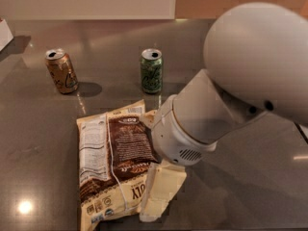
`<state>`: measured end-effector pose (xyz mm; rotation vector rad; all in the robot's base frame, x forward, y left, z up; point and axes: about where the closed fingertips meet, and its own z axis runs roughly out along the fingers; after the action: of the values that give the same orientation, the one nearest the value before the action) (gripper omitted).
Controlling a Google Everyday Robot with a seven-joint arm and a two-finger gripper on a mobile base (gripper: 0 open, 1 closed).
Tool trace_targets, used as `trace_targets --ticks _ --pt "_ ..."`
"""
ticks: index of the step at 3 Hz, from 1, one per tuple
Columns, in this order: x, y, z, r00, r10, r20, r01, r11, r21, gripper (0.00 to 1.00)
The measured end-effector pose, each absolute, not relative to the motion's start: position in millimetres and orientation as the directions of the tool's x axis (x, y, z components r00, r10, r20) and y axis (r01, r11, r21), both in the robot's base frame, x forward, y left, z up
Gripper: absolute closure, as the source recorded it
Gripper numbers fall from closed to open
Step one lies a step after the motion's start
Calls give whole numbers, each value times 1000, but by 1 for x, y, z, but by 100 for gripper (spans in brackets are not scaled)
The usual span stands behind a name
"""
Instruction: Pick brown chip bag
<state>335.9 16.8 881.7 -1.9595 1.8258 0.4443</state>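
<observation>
I see two upright cans toward the desk's (43, 129) back edge, tan-brown can (61, 71) left of green can (151, 71); contents not visible. Brown chip bag (113, 162) lies flat near the front edge. The tool (159, 196) overlaps the bag's lower right corner, and I can't tell whether it's apart or together.

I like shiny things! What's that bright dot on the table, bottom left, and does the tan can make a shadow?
Camera view: the dot is glare on the glossy table; the tan can throws a soft shadow rightward; the tool sits at the brown chip bag's right edge.
</observation>
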Motion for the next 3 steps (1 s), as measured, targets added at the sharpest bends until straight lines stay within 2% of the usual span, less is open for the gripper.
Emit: trace_targets --ticks 3 --pt "313 44 847 98 -785 -612 -995 -58 -85 0"
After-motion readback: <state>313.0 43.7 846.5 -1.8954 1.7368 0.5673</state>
